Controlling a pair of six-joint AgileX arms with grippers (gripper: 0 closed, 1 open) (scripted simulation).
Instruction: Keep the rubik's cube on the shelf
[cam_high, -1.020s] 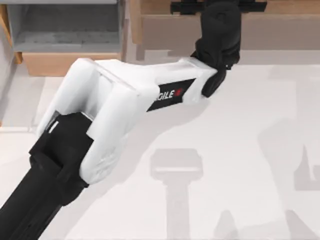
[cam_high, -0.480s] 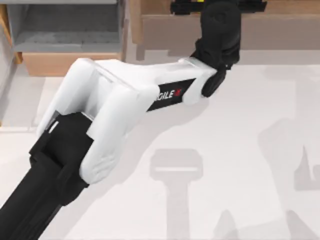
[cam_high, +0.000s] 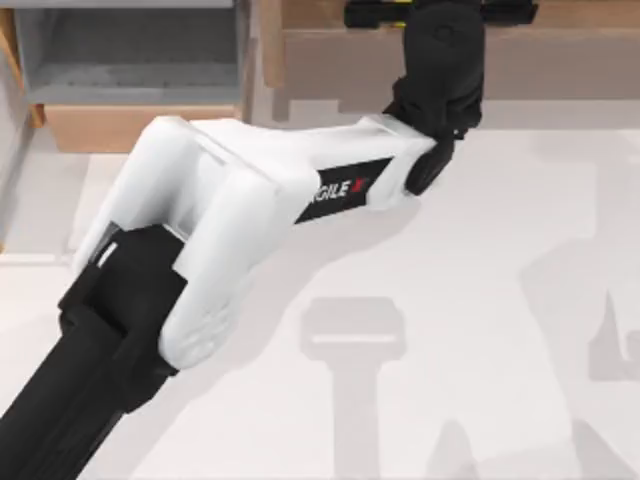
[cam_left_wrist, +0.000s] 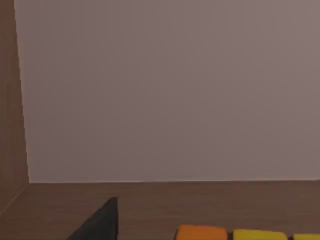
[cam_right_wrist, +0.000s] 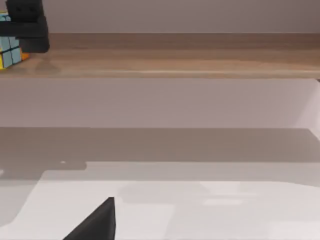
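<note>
Since a second ago the left arm has crept slightly further over the shelf (cam_high: 330, 12), its black wrist and crossbar now a touch nearer the back. Left claw (cam_high: 440, 12) sits above the light-brown ledge at the far edge of the counter (cam_high: 480, 300), reaching in from the left side. Directly under the claw lies the rubik's cube (cam_left_wrist: 235, 234), its orange and yellow squares just showing against the wooden shelf board, with one dark finger (cam_left_wrist: 100, 222) just beside it. From the right wrist camera the cube (cam_right_wrist: 9, 52) rests on the ledge with the left claw's black body right above it. How far the left claw is open, and whether it grips the cube, I cannot tell. One dark finger (cam_right_wrist: 97, 222) of the right claw hangs over the white counter.
</note>
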